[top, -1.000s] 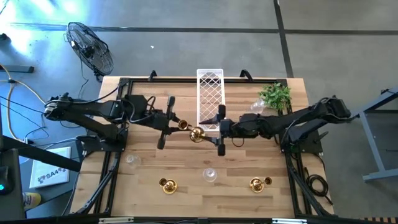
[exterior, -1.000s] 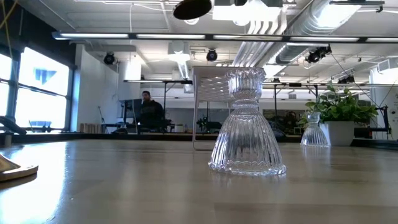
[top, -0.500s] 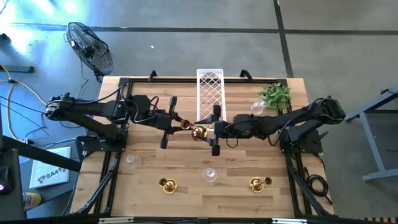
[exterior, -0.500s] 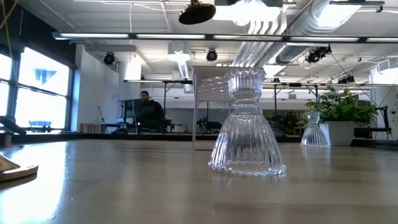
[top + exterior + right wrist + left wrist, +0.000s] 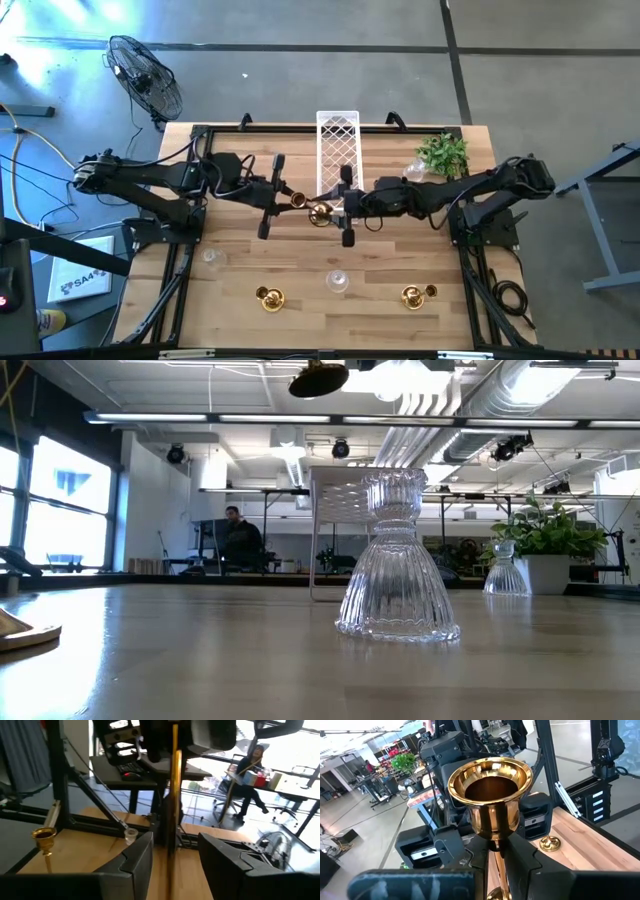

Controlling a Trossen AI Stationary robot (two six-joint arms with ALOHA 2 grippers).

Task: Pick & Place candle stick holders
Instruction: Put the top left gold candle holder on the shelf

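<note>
I have the tall gold candle holder (image 5: pixel 308 208) up off the worktop (image 5: pixel 300 270), near the centre of the high view, just below the white lattice tray (image 5: pixel 337 150). My left claw (image 5: pixel 283 196) is clamped shut on its slim stem; the left wrist view shows the gold cup (image 5: pixel 490 787) standing right above my fingers (image 5: pixel 530 865). My right claw (image 5: pixel 336 208) has come in from the other side, and in the right wrist view the stem (image 5: pixel 175 785) runs between its two fingers (image 5: pixel 132 862) with a gap on each side, so that claw is open around it and not yet gripping.

I judge this is a hand-over in mid-air, only part done. Much is left: two gold holders (image 5: pixel 268 298) (image 5: pixel 414 295) sit along the lower edge of the high view, a clear glass one (image 5: pixel 337 281) between them, another glass one (image 5: pixel 211 257) at lower left, and one more (image 5: pixel 413 172) beside the green plant (image 5: pixel 443 153) at upper right. Nothing seems to lie in the tray.
</note>
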